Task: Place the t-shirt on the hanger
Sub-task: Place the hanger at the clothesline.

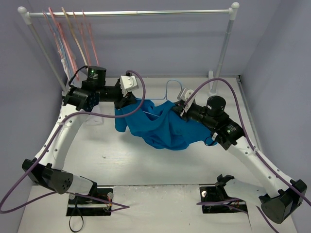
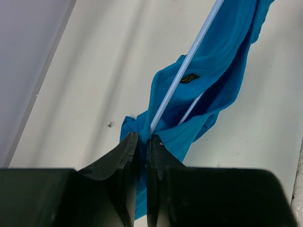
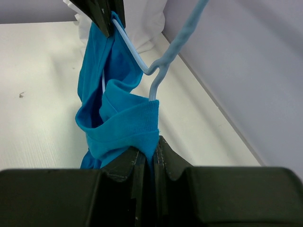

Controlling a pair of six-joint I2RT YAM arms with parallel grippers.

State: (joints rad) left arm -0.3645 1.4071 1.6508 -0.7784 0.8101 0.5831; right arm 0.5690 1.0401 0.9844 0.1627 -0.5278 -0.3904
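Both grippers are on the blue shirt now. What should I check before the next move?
1. Left gripper shut on the hanger end, with cloth caught alongside: ok.
2. Right gripper shut on a t-shirt fold: ok.
3. Hook clear of cloth: ok.
4. Shirt spread along the hanger: not ok, it is bunched.
5. Hanger's other end inside the shirt: cannot tell, it is hidden.
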